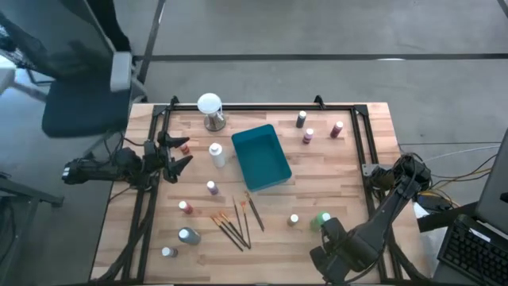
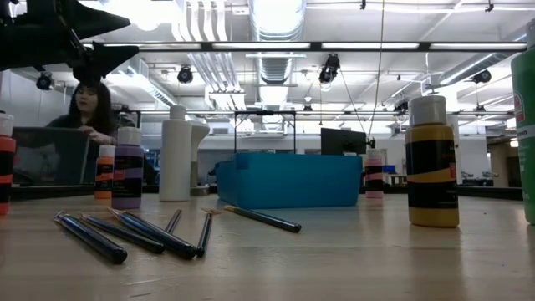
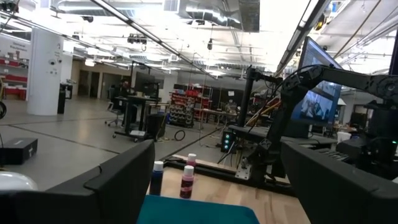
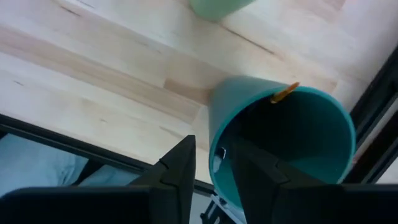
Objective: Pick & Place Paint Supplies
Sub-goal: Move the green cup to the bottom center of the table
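Paint bottles stand scattered on the wooden table: a green one, a yellow one, a purple one and a white one. Several brushes lie flat near the front. My right gripper points down at the near right edge, over a teal cup with an orange tip inside it. One finger stands inside the cup's rim and one outside. The high view hides the cup under the arm. My left gripper waits open at the left edge. My right gripper comes from above, pointing down, astride the cup's rim, with one finger inside the cup and one outside. A thin gap shows between the outer finger and the wall. Whether the inner finger touches the wall I cannot tell.
A teal rectangular tray lies mid-table, with a white globe on a metal base behind it. Three more bottles stand at the far right. A black frame rail runs along the table's sides. A person sits beyond the table.
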You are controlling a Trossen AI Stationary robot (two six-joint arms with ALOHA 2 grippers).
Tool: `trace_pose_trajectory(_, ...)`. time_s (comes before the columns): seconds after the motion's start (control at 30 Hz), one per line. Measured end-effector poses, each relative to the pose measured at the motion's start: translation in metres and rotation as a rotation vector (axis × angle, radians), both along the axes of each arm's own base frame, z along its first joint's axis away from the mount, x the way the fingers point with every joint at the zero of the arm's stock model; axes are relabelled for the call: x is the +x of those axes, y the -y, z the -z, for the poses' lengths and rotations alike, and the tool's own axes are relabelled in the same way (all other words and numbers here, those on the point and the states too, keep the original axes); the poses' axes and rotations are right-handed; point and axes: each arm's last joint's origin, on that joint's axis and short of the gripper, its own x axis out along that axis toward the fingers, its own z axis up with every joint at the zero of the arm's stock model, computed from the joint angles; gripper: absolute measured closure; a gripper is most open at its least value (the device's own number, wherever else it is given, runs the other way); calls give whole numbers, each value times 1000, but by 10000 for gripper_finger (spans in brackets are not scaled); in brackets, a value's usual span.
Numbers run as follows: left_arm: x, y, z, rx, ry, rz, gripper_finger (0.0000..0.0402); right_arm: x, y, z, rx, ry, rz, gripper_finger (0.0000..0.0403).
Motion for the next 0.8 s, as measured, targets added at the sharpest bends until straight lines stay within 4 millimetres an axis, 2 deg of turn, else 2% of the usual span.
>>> trace_pose_trajectory(0.27,0,0,0,0,0,0,46,0,0,4,-5,-4,-7,294)
trace_pose_trajectory(0.6,0,0,0,0,-1,0,46,-1,2,21,-16,-15,-6,274)
trace_pose_trajectory(0.7,0,0,0,0,-2,1,46,0,2,22,-16,-16,-4,284)
trace_pose_trajectory(0.8,0,0,0,0,-2,0,46,1,2,21,-10,-9,-3,310)
